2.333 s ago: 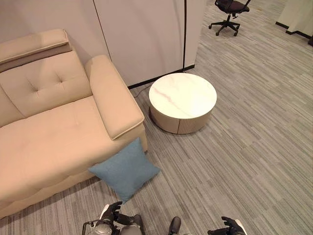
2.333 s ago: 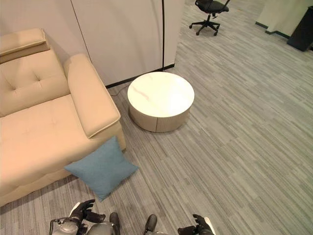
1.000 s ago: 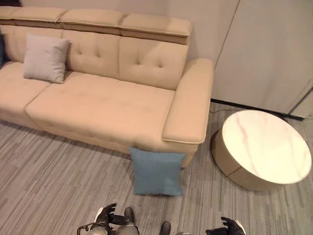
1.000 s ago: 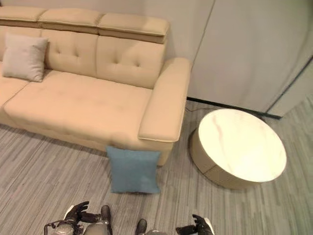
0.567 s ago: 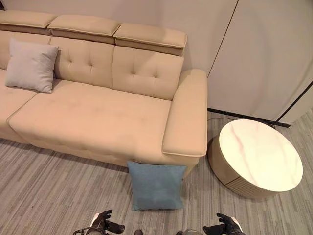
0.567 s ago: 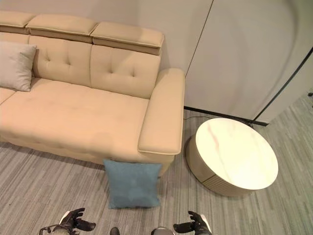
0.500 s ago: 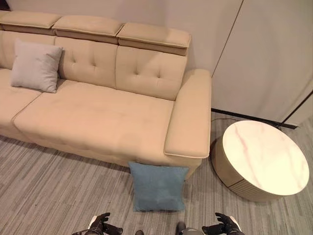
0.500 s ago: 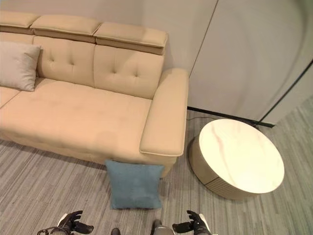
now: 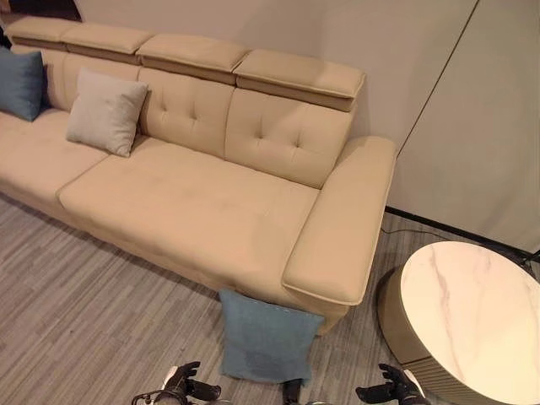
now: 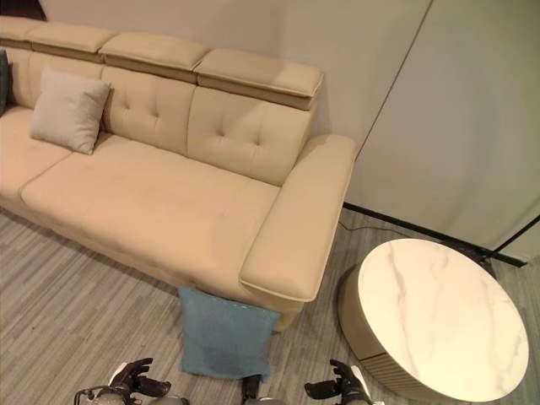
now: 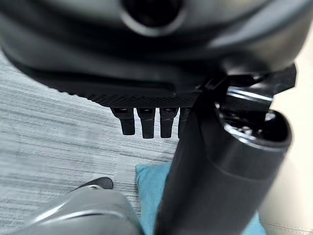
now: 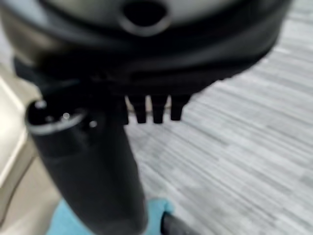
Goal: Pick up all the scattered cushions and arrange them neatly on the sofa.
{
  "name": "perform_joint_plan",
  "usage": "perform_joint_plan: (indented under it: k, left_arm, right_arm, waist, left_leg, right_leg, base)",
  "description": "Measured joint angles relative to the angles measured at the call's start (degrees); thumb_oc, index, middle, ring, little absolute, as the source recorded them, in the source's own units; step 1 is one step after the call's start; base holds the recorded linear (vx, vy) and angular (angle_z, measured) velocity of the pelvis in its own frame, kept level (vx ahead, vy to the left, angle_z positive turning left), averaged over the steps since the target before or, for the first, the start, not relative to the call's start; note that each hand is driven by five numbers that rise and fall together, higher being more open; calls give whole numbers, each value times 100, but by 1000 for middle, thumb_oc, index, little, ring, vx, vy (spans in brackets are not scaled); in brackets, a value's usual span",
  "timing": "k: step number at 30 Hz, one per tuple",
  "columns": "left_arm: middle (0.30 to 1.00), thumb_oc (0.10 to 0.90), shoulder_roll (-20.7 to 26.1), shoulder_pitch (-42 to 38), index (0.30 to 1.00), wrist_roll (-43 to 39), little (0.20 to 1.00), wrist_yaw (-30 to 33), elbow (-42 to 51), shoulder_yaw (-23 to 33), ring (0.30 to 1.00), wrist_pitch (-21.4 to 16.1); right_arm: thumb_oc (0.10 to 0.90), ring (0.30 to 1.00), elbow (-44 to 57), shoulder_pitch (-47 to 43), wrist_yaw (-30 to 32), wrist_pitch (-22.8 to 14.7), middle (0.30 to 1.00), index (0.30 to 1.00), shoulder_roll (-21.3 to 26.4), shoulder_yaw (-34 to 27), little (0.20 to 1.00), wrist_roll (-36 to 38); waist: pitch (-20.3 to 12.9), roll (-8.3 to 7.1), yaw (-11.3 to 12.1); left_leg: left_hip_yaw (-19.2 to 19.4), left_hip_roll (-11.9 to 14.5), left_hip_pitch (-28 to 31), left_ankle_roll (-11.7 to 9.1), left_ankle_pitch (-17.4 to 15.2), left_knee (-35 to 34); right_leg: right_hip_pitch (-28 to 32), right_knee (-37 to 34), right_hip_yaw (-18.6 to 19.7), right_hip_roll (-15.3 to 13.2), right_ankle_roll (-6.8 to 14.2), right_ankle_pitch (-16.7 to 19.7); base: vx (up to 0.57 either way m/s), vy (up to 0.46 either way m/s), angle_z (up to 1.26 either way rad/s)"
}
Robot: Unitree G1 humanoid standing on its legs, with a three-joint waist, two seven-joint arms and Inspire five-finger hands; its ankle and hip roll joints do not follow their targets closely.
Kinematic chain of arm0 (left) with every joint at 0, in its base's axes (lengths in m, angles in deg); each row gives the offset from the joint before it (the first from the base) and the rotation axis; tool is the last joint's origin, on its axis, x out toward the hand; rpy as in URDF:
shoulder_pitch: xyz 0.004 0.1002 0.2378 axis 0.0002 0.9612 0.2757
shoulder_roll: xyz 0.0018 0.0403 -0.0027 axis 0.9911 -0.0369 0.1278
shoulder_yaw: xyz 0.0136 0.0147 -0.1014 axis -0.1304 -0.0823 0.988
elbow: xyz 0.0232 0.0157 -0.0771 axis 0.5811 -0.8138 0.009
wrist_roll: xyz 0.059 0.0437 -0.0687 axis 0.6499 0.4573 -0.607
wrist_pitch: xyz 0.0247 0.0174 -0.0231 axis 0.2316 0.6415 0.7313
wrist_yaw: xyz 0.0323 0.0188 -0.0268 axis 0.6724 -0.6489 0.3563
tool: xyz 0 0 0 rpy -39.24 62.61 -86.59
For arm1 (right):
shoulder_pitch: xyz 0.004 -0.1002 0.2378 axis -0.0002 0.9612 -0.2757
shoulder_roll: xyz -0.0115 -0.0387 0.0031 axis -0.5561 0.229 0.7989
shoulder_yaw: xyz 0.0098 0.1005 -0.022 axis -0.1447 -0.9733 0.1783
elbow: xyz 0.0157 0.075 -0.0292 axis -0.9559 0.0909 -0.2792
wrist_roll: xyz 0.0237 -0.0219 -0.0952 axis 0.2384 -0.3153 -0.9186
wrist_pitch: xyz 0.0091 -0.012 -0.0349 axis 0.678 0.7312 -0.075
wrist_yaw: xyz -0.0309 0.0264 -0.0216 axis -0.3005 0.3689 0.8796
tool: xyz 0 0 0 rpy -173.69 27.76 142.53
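The camera had swung left since the earlier frame, bringing a second blue cushion point(image 9: 20, 83) and more sofa point(image 9: 194, 202) into view. The blue cushion point(image 9: 266, 336) leaned against the sofa front, ahead of and between the left hand point(image 9: 187, 386) and right hand point(image 9: 390, 388), both empty with relaxed, spread fingers. A grey cushion point(image 9: 105, 111) sat far ahead-left; a round table point(image 9: 472, 312) stood beyond the right hand.

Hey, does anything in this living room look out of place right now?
Yes. A blue cushion sits on the carpet, propped against the sofa front below its armrest, while a beige cushion and another blue one stand on the seat.
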Motion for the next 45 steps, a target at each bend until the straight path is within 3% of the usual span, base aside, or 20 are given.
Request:
perform_joint_plan:
  k: [3, 5, 9, 12, 13, 16, 17, 18, 19, 21, 23, 27, 35, 38, 43, 44, 45]
  left_arm:
    - [900, 800, -31, -7, 900, -1, 900, 0, -4, -65, 900, 8]
    - [900, 800, -62, 20, 900, 0, 900, -2, -9, -155, 900, 14]
    - [900, 800, -43, 128, 900, 0, 900, -2, 1, -168, 900, 16]
    - [900, 800, 41, 266, 900, -1, 900, 1, -12, -168, 900, 16]
    - [900, 800, 106, 324, 900, 0, 900, 3, -18, -151, 900, 16]
    - [900, 800, 300, 347, 900, 0, 900, 10, -17, -107, 900, 16]
    - [900, 800, 358, 312, 900, 0, 900, 16, -22, 31, 900, 14]
    - [900, 800, 366, 204, 900, 0, 900, 13, 11, 55, 900, -2]
    - [900, 800, 401, 207, 900, 1, 900, 15, 60, 47, 900, -35]
    - [900, 800, 412, 239, 900, 2, 900, 11, -4, 44, 900, -43]
    - [900, 800, 354, 336, 900, 3, 900, 8, -2, 39, 900, -28]
    - [900, 800, 249, 476, 900, 6, 900, 0, 12, 21, 900, -27]
    - [900, 800, 150, 389, 900, 7, 900, -5, 62, 5, 900, -29]
    - [900, 800, 177, 167, 900, -11, 900, 12, 66, 9, 900, -30]
    - [900, 800, 367, -880, 900, -545, 900, 192, 453, 17, 900, -177]
    - [900, 800, 414, -1121, 900, -648, 900, 250, 506, 20, 900, -184]
    - [900, 800, 441, -1212, 900, -825, 900, 281, 550, 2, 900, -226]
  right_arm:
    - [800, 900, -13, 116, 0, 20, 900, 900, 6, -18, 900, -2]
    - [800, 900, -33, 183, 4, 51, 900, 900, 13, -24, 900, -5]
    - [800, 900, -59, 395, -6, 123, 900, 900, -115, -20, 900, -24]
    - [800, 900, -103, 412, -3, 124, 900, 900, -164, -23, 900, -25]
    - [800, 900, -89, 384, -4, 117, 900, 900, -174, -23, 900, -27]
    - [800, 900, -79, 236, -2, 115, 900, 900, -248, -21, 900, -29]
    - [800, 900, -86, -9, -5, 104, 900, 900, -328, -9, 900, -29]
    - [800, 900, -59, -57, -7, 106, 900, 900, -332, -11, 900, -30]
    - [800, 900, -34, -51, -8, 104, 900, 900, -335, -14, 900, -37]
    - [800, 900, -20, -48, 1, 86, 900, 900, -321, -26, 900, -57]
    - [800, 900, 5, -32, 0, 67, 900, 900, -287, -24, 900, -79]
    - [800, 900, 12, 104, -1, 71, 900, 900, -269, -26, 900, -129]
    - [800, 900, 20, 116, 1, 76, 900, 900, -235, -29, 900, -162]
    - [800, 900, 21, -19, 3, 76, 900, 900, -179, -27, 900, -152]
    - [800, 900, 75, -1085, 153, 10, 900, 900, 132, -35, 900, 79]
    - [800, 900, 80, -1340, 170, 2, 900, 900, 162, -64, 900, 129]
    - [800, 900, 158, -1470, 200, -2, 900, 900, 166, -75, 900, 252]
  waist:
    - [-35, 62, -30]
    - [-90, 144, -108]
    - [-296, -38, -120]
    - [-407, -86, -107]
    - [-449, -99, -97]
    - [-422, -129, -99]
    - [-338, -82, -24]
    - [-232, 122, 33]
    - [-208, 105, 53]
    - [-224, 65, 47]
    - [-197, 96, 42]
    - [-231, 216, 30]
    - [-271, 252, 25]
    - [-195, 258, 37]
    - [813, 277, 37]
    - [1127, 263, 41]
    - [1213, 264, 48]
  left_leg:
    - [-234, -10, 317, 22, 13, -937]
    - [-311, -19, 466, 176, 115, -1289]
    - [-234, -304, 552, 427, 294, -1621]
    - [-65, -541, 684, 555, 387, -1727]
    - [51, -649, 686, 662, 422, -1737]
    - [321, -935, 671, 802, 403, -1731]
    - [551, -869, 584, 900, 341, -1702]
    - [531, -725, 606, 1056, 422, -1814]
    - [515, -713, 638, 1039, 448, -1842]
    - [479, -779, 690, 983, 493, -1915]
    - [461, -773, 765, 915, 531, -1952]
    - [353, -717, 875, 806, 553, -1982]
    - [330, -585, 835, 681, 571, -1983]
    - [315, -587, 427, 679, 616, -1834]
    - [188, -570, -1392, 705, 585, -659]
    - [185, -575, -1501, 676, 590, -633]
    - [180, -557, -1772, 660, 587, -483]
  right_leg:
    - [-64, 34, 63, 21, 56, 19]
    - [-84, 71, 75, 63, 150, 74]
    - [-196, 157, 100, -222, 397, -43]
    - [-372, 316, 293, -430, 564, 22]
    - [-406, 312, 419, -520, 731, 151]
    - [-570, 301, 611, -721, 928, 571]
    - [-740, 308, 570, -703, 1020, 859]
    - [-784, 1047, 381, -600, 1184, 155]
    - [-744, 1354, 343, -593, 1201, -75]
    - [-314, 917, 234, -624, 1137, -265]
    - [35, 352, 170, -563, 945, -118]
    - [375, -14, 86, -434, 714, 55]
    - [341, -10, 76, -308, 685, 15]
    - [-105, 206, 82, -339, 683, 19]
    - [-1884, 1462, 73, -532, 624, -144]
    - [-2049, 1618, 72, -580, 544, -160]
    - [-2352, 1843, 71, -615, 548, -231]
  base:
    - [90, 148, -16]
    - [53, 170, -15]
    - [15, 169, -15]
    - [-46, 155, -26]
    - [-75, 142, -45]
    - [-94, 135, -55]
    - [-60, 55, -48]
    - [-41, 34, -38]
    - [21, -13, 11]
    - [40, -44, 4]
    - [53, -77, 9]
    - [45, -44, 11]
    - [-20, -16, 0]
    - [-235, -29, 3]
    - [-250, -48, 14]
    - [-203, -59, 13]
    - [-89, -40, 9]
